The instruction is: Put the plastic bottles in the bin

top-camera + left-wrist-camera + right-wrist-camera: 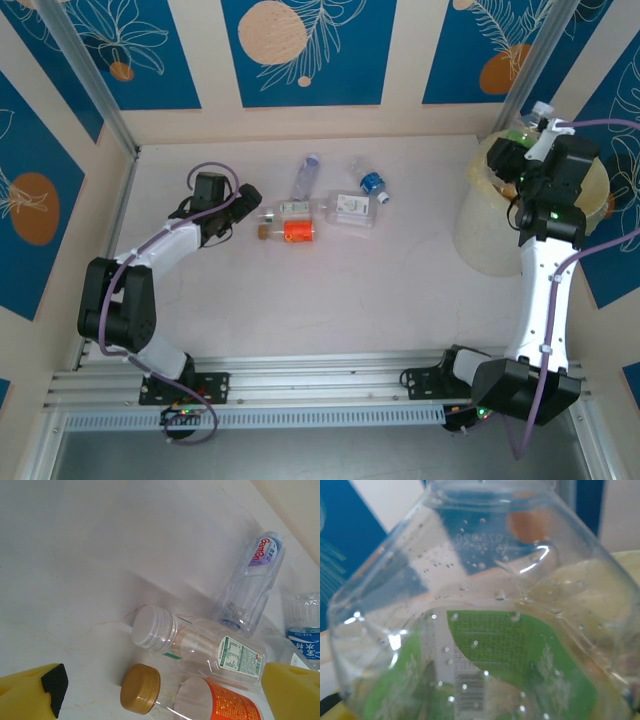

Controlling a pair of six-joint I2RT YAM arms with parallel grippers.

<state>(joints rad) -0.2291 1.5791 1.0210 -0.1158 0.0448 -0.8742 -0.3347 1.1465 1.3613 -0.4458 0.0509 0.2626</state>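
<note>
Hanging above the bin [478, 245] at the table's [400, 300] right side, the right gripper [518, 150] is clamping a green-labelled bottle [485, 645] that looks poised straight over the opening; the left gripper [252, 200] is gaping wide, with loose bottles [298, 230] lying just to its right

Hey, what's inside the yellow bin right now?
Mostly hidden: the right arm covers most of the bin. Visible is a green-labelled bottle in the right pincer above the far rim; anything deeper can't be seen.
</note>
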